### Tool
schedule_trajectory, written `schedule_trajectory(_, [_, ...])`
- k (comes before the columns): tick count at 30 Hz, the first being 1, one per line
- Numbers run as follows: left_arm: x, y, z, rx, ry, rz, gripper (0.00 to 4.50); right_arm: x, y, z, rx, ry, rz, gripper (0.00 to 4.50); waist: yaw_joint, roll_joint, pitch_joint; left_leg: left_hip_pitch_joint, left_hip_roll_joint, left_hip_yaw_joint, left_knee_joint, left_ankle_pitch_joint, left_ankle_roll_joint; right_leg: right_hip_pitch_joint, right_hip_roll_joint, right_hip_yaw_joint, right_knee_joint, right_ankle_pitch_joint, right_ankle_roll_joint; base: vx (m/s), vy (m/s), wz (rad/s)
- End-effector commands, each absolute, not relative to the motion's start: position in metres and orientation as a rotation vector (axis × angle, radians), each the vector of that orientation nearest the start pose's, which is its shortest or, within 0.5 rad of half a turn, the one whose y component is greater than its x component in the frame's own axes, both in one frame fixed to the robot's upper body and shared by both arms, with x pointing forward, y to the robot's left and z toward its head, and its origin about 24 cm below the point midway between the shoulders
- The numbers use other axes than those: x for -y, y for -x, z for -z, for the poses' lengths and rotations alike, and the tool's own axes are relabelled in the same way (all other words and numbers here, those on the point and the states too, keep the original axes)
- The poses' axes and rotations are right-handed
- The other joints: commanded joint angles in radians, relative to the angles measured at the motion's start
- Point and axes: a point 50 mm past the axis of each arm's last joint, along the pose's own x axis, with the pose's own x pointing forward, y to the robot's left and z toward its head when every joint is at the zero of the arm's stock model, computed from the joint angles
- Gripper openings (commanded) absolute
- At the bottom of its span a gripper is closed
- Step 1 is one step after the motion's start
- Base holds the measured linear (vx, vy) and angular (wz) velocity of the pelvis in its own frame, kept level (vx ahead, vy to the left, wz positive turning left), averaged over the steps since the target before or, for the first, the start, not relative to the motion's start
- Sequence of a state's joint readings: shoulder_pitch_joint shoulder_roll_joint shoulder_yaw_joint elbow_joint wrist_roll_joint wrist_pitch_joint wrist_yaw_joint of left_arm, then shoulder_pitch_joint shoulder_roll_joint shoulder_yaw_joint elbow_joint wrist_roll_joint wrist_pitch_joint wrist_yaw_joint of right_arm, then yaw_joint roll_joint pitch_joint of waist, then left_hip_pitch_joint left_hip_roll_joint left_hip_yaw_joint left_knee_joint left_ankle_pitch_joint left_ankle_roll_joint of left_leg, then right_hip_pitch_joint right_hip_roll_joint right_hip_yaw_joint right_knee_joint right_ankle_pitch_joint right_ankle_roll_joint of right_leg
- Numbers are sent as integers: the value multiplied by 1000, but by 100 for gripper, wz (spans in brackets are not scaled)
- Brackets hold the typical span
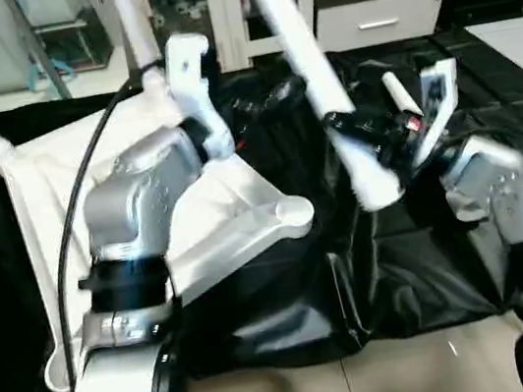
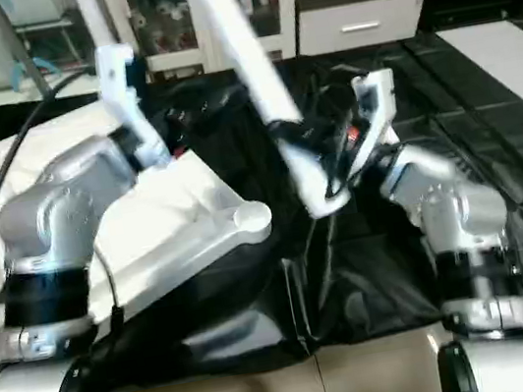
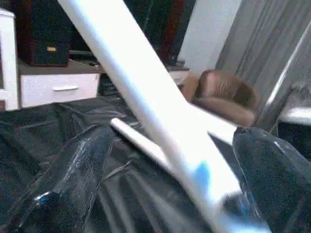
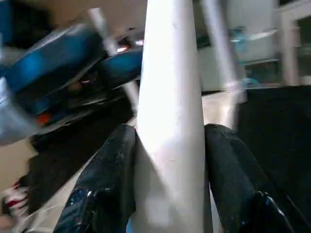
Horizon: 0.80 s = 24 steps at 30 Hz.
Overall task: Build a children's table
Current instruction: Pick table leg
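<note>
The right gripper [image 4: 167,160] is clenched on a long white tapered leg [image 1: 305,60], held slanting above the black worktop [image 1: 431,259] near its thick end. The left gripper [image 3: 170,160] stands released, this leg passing between its fingers. Beside them lies the upturned white tabletop [image 1: 208,234], ribbed, its near corner socket [image 1: 294,213] empty; the leg looks light, stiff and slippery, best gripped low.

Held leg [image 1: 305,60] top cut off; left claw [image 1: 193,127] behind forearm.

Left forearm bent up and forward, left gripper [image 3: 165,160] with black fingers [image 3: 73,170] spread wide apart. Right gripper [image 4: 170,160] raised mid-scene, fingers [image 4: 109,179] clamped on a white leg [image 4: 170,97].
</note>
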State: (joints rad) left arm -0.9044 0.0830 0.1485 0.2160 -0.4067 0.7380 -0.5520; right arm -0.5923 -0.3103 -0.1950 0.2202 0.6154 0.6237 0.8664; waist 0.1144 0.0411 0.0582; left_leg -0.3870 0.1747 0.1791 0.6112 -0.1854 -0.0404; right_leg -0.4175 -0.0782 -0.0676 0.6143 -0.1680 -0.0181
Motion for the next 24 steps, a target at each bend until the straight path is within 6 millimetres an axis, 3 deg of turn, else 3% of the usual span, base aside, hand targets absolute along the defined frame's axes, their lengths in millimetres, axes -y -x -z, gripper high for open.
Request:
schedule_trajectory(1, [-79,-363,-227,-21,347,863,450,156,-322,-161,22,-455,-1052,177,8,-22,-80,17,40,-14,-58,-98,88,59,-66,38,-75,-233,-203,0,0,0])
schedule_trajectory(7, [-70,-361,-248,-12,493,962,450,150,-308,-164,34,-487,-1138,177,15,-19,-82,12,42,-17,-58,-76,86,61,-67,37,-70,-179,-218,0,0,0])
schedule_trajectory(9, [-70,-361,-248,-17,499,968,450,150,-307,-164,32,-484,-1142,177,17,-20,-82,12,41,-17,-58,-76,87,61,-69,37,-71,-180,-218,0,0,0])
schedule_trajectory(10, [-68,-361,-248,-29,500,974,450,150,-305,-164,32,-474,-1147,177,18,-12,-82,13,42,-18,-58,-81,82,61,-68,37,-72,-186,-213,0,0,0])
schedule_trajectory(14, [-67,-364,-242,-71,494,954,450,150,-303,-164,36,-459,-1124,177,21,-11,-82,14,42,-20,-60,-92,72,62,-68,36,-76,-205,-196,0,0,0])
schedule_trajectory(15, [-67,-364,-242,-71,494,954,422,150,-303,-164,36,-459,-1124,177,21,-12,-82,14,43,-20,-61,-94,68,61,-67,36,-77,-204,-195,0,0,0])
schedule_trajectory(24, [-72,-370,-237,-110,550,864,376,145,-309,-163,72,-308,-995,177,24,-14,-83,14,42,-20,-61,-87,54,61,-68,36,-73,-175,-195,0,0,0])
